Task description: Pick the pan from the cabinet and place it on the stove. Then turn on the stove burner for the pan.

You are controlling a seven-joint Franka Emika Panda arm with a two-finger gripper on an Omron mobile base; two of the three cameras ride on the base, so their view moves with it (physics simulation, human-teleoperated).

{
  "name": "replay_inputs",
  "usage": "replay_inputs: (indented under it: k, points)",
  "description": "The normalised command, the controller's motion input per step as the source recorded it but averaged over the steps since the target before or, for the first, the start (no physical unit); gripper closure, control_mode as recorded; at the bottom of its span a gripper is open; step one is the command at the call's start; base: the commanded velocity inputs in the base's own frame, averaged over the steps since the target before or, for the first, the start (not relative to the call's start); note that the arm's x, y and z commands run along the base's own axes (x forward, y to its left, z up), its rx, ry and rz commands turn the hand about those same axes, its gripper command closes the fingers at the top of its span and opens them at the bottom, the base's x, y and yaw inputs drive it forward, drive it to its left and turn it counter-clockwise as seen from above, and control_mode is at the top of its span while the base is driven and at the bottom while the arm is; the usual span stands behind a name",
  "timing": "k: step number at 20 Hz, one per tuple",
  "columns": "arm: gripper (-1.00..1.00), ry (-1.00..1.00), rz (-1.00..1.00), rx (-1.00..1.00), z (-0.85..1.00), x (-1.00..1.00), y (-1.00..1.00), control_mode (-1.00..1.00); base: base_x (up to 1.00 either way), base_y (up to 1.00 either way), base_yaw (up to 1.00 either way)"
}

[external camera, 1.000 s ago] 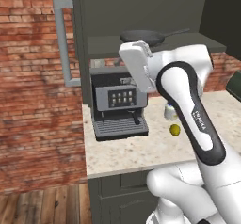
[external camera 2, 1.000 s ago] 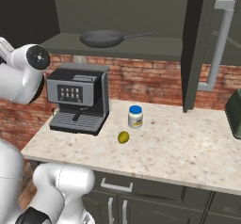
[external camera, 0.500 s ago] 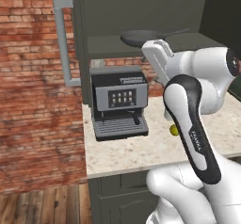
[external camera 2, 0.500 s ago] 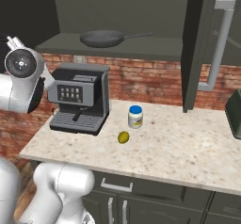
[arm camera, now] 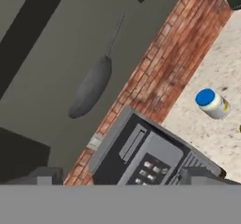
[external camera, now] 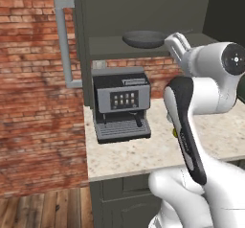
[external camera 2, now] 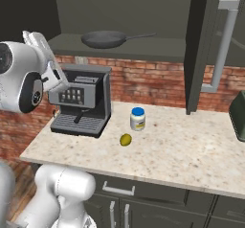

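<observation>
The round, shallow dark grey frying pan (external camera 2: 104,39) lies on the open shelf of the tall dark grey wall cabinet (external camera 2: 158,50) (long handle pointing right). The white arm's two-finger gripper (external camera: 178,46) hangs open and empty near it, above the black coffee machine (external camera 2: 80,100).

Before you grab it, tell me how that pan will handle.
The pan looks rigid, so it shouldn't flex. Its long thin handle sticks out to one side, so gripped there it would probably droop bowl-first. Resting flat on the cabinet shelf, it likely slides rather than rolls.
</observation>
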Motion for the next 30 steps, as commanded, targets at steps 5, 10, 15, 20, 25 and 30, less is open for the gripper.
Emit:
replay_inputs:
  k: [5, 10, 15, 20, 25, 30]
  points:
    - [-1.0, 0.0, -0.28, -0.06, 0.18, 0.17, -0.68, -1.0, 0.0, 0.0, 0.0]
    - [-1.0, -0.01, -0.13, -0.03, 0.16, 0.23, -0.62, -1.0, 0.0, 0.0, 0.0]
    - [-1.0, -0.04, -0.03, 0.0, 0.04, 0.25, -0.54, -1.0, 0.0, 0.0, 0.0]
    - [-1.0, -0.02, 0.0, 0.01, 0.0, 0.23, -0.5, -1.0, 0.0, 0.0, 0.0]
    - [-1.0, 0.0, 0.0, 0.0, 0.01, 0.36, -0.38, -1.0, 0.0, 0.0, 0.0]
    - [-1.0, 0.0, 0.03, 0.04, 0.07, 0.45, -0.3, -1.0, 0.0, 0.0, 0.0]
